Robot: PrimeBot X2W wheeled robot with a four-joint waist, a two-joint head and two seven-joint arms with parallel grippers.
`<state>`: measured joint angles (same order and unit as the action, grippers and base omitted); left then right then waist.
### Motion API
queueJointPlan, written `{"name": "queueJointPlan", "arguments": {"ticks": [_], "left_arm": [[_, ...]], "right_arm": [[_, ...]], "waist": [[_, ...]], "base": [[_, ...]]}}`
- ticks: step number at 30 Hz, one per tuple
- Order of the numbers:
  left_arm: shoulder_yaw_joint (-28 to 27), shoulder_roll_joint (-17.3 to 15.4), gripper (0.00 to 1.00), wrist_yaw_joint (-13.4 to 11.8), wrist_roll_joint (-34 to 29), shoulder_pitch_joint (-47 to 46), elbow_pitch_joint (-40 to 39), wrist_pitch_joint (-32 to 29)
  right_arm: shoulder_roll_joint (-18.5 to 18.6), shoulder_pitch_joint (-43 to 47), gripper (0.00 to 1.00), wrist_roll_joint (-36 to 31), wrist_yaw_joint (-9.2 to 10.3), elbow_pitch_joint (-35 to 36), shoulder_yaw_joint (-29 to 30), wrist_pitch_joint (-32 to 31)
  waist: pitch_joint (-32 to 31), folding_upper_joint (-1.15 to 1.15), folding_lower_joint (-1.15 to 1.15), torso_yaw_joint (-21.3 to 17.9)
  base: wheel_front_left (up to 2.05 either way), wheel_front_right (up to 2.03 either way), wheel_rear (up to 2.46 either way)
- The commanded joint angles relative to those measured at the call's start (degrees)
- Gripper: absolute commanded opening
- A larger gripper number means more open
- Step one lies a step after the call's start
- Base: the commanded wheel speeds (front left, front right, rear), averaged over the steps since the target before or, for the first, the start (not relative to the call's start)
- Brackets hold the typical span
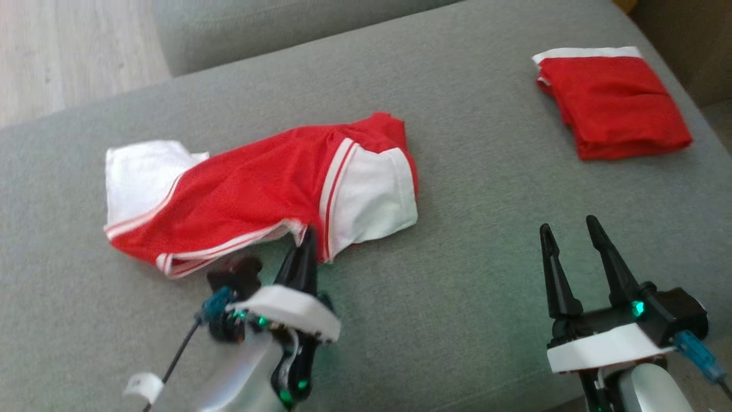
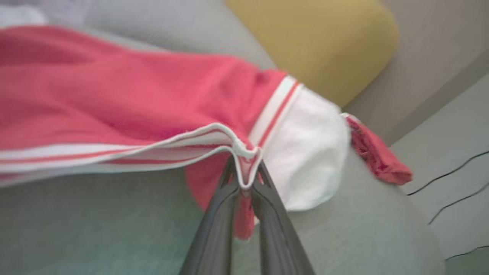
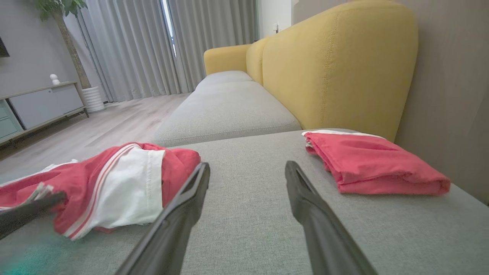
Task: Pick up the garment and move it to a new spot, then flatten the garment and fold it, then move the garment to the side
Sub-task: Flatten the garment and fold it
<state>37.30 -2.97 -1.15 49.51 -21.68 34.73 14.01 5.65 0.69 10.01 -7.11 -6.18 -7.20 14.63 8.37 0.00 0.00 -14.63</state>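
1. The garment (image 1: 257, 194) is a pair of red mesh shorts with white panels and striped trim. It lies rumpled on the grey sofa seat (image 1: 457, 297), at about 9 o'clock from the middle of the head view.
2. The left hand (image 1: 306, 243) is at the garment's 6 o'clock edge. In the left wrist view its fingers are pressed together on the striped hem, pinching a small fold of it, and the hem there stands a little off the seat.
3. The right hand (image 1: 569, 229) is at about 3 o'clock from the garment and apart from it, its fingers spread wide over bare seat.
4. A folded red cloth (image 1: 615, 109) with a white edge lies at 1 o'clock from the right hand, near the seat's far right corner. It is well apart from the garment, with bare seat between them.
5. In the right wrist view a yellow backrest (image 3: 336, 61) rises at 12 o'clock just behind the folded cloth. A second seat cushion (image 3: 225, 110) runs on at 11 o'clock.
6. Wooden floor (image 1: 68, 51) shows at 10 o'clock in the head view.
7. The right wrist view has grey curtains (image 3: 133, 46), a low cabinet (image 3: 42, 103) and a potted plant (image 3: 72, 46) beyond the floor.
8. Thin dark cables (image 2: 439, 177) lie at 3 o'clock in the left wrist view.
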Motion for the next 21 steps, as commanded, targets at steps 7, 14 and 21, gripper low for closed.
{"name": "queueJointPlan", "arguments": {"ticks": [7,14,21], "left_arm": [[3.3,0.1,0.00,3.8,-0.6,-17.0,-10.9,-1.8],[2.7,0.1,0.00,4.5,-1.6,-34.4,-11.7,-5.0],[-2.6,-0.6,0.00,3.5,-1.2,-48.1,-7.7,-4.2]], "right_arm": [[0.0,-0.2,1.00,0.0,-0.37,1.3,-2.0,0.4],[-0.9,-0.1,1.00,0.0,-0.37,1.6,-2.5,0.4],[-1.3,1.6,1.00,-0.4,-0.37,2.4,-0.6,0.4]], "waist": [[-3.6,0.00,0.00,-3.1],[-4.8,0.00,0.00,-4.4],[-6.8,0.00,0.00,-2.8]], "base": [[0.00,0.00,0.00],[0.00,0.00,0.00],[0.00,0.00,0.00]]}}
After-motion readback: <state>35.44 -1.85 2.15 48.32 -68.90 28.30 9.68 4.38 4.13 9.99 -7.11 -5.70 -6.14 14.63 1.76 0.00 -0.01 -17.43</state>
